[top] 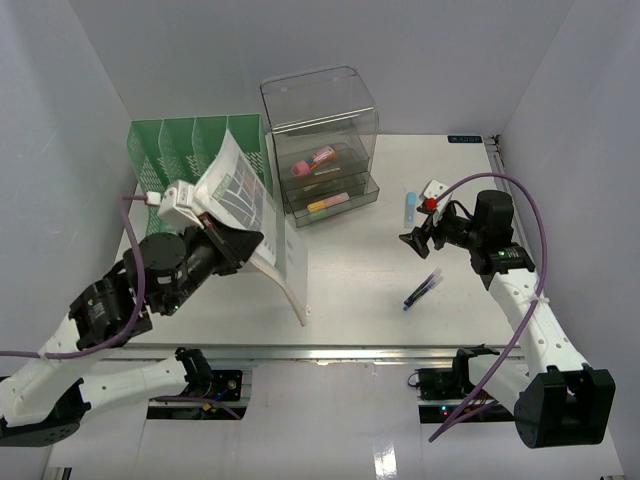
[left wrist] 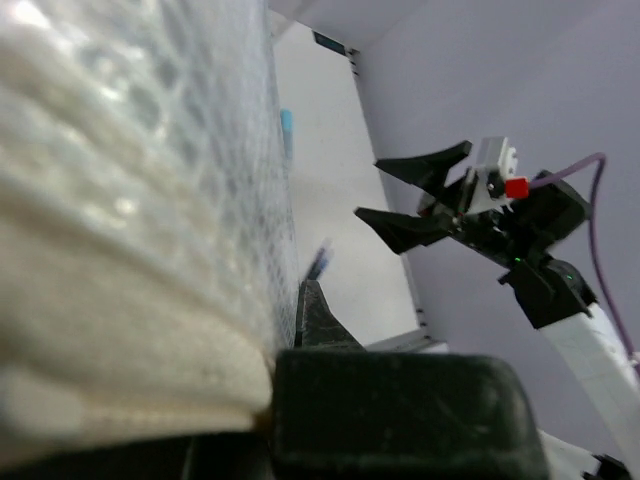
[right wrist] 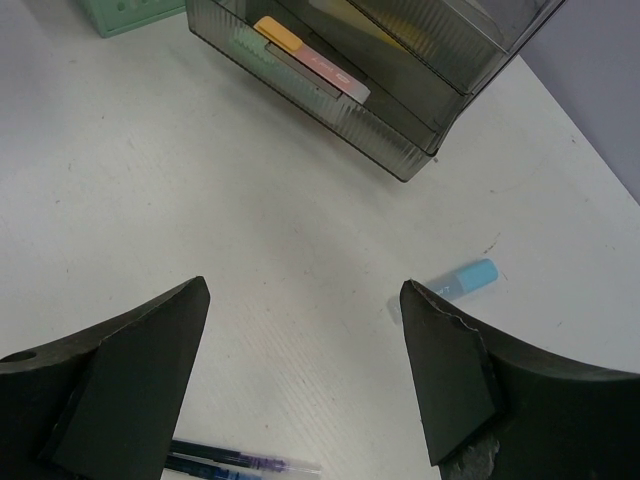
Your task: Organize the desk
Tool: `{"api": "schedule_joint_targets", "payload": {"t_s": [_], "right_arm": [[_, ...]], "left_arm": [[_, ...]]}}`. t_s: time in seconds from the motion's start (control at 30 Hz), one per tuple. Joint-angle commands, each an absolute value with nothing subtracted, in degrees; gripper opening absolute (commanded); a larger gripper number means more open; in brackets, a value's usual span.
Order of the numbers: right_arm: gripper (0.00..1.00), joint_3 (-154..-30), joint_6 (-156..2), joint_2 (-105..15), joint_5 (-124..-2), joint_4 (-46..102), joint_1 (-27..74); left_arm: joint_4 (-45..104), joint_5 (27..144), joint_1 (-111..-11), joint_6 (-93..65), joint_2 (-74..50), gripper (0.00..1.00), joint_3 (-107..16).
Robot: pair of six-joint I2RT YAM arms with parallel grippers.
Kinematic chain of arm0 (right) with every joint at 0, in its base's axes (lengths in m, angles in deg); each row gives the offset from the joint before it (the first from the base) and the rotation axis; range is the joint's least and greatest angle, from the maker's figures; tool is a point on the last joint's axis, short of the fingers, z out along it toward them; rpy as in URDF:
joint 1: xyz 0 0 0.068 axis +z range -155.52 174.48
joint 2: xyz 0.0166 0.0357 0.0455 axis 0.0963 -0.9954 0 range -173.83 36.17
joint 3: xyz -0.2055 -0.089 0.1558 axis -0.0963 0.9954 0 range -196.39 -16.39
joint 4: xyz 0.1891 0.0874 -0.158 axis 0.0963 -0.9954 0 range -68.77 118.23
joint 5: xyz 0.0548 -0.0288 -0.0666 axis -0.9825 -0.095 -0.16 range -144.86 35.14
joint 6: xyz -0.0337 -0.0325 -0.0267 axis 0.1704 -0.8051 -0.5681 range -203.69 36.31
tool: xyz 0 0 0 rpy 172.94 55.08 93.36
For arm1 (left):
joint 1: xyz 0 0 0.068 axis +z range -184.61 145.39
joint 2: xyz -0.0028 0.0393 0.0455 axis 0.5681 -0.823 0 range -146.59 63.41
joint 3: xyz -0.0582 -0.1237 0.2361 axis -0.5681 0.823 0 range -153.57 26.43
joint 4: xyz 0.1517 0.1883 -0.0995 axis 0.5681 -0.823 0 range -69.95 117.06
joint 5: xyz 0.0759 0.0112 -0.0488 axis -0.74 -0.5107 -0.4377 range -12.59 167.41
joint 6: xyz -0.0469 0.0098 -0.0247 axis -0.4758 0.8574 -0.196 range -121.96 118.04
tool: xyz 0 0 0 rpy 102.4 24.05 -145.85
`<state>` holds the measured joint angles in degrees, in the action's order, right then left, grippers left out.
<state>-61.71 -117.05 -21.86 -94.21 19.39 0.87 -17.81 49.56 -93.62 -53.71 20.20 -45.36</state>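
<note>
The tabletop (top: 350, 275) lies below both sets of fingers. The green file rack (top: 160, 140) stands just beyond the left fingers (top: 236, 244), and the clear drawer box (top: 320, 130) is to their right, farther back. The left fingers pinch a printed booklet (top: 250, 210), held upright off the surface. Assessed step: filing the booklet. The next move calls for aligning its edge with a rack slot. The right fingers (right wrist: 450, 370) are spread and empty, with a blue pen (top: 422, 290) just on their near side and a light-blue tube (top: 410, 205) just beyond.
</note>
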Motion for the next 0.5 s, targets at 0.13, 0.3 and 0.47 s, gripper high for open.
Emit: {"api": "schedule_joint_targets", "payload": {"t_s": [0.13,0.3,0.47], "right_arm": [[0.84,-63.67,-116.26,-21.92,-96.26,21.47,0.54],[0.84,-63.48,-115.95,-21.92,-96.62,21.39,0.54],[0.84,-63.17,-115.89,-22.07,-97.14,21.56,0.54]], "left_arm": [[-29.34,35.12,-93.77,-20.05,7.65,0.00,-63.32],[-11.02,32.30,-93.77,6.95,10.42,0.00,-56.36],[-1.05,30.21,-93.82,14.74,10.32,0.00,-57.31]]}}
